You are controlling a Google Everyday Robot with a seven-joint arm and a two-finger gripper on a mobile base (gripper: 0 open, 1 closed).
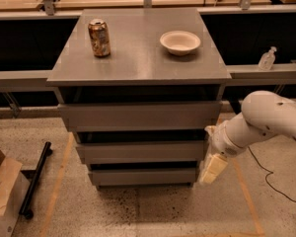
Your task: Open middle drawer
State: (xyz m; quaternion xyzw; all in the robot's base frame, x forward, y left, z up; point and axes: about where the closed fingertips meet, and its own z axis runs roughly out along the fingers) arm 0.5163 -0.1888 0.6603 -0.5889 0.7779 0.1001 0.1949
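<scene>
The middle drawer (140,151) appeared shut, i.e. pull not yet done; gripper (211,168) sat just beside its RH end, jaws open.

Grey cabinet top (138,63) bears a can (99,38) and a bowl (180,42); gripper (212,168) low beside the cabinet (138,115)

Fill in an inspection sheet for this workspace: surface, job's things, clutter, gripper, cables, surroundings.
Surface: grey cabinet top, holding two things.
Job's things: middle drawer, appears shut.
Clutter: can upright at the left; bowl at the right.
Gripper: gripper hangs beside the cabinet's right edge, level with the lower fronts.
Cables: black cable on the floor, right.
Surroundings: bottle on the right ledge; cardboard box and black bar on the floor, left.
</scene>
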